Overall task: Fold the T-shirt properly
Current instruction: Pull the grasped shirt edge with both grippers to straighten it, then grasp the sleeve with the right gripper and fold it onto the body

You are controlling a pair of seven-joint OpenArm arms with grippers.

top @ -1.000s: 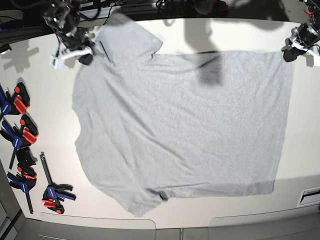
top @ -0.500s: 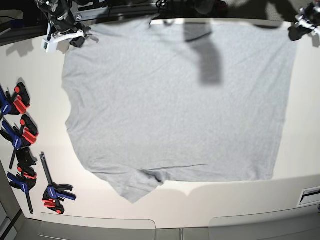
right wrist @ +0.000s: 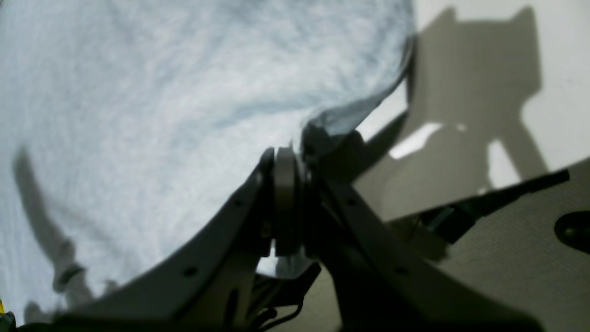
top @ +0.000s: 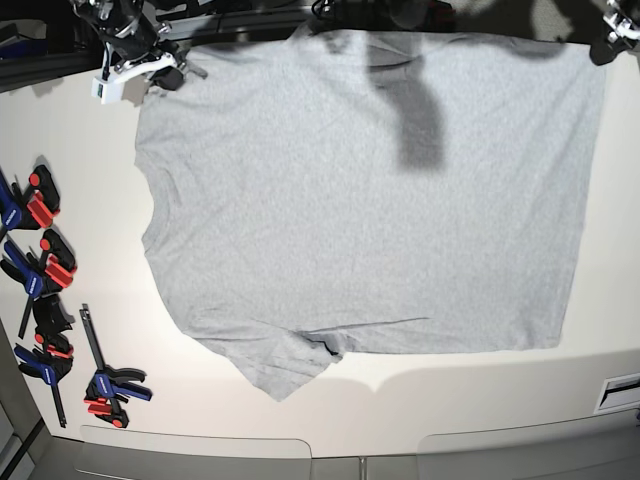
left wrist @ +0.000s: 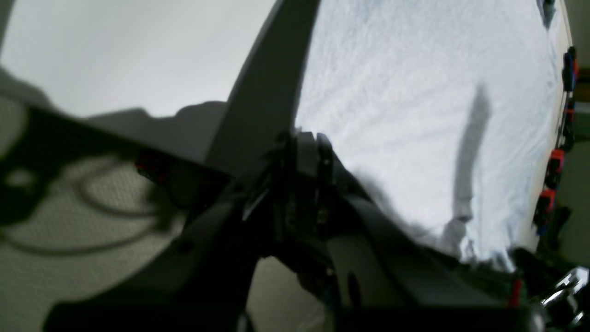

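The tabletop (top: 60, 130) is pale and matte, with the dark far edge of the room behind it. The T-shirt (top: 370, 210), plain side up, covers most of it, its long axis running across between the two far corners. One sleeve lies rumpled toward the near edge. Each arm pinches a far corner of the cloth: the right gripper (top: 150, 70) is closed on the corner by the far-left corner of the tabletop, the left gripper (top: 615, 35) closed on the corner at the far-right. The cloth thus hangs toward the near edge from both tools. Clamps (top: 45, 270) line the left edge.
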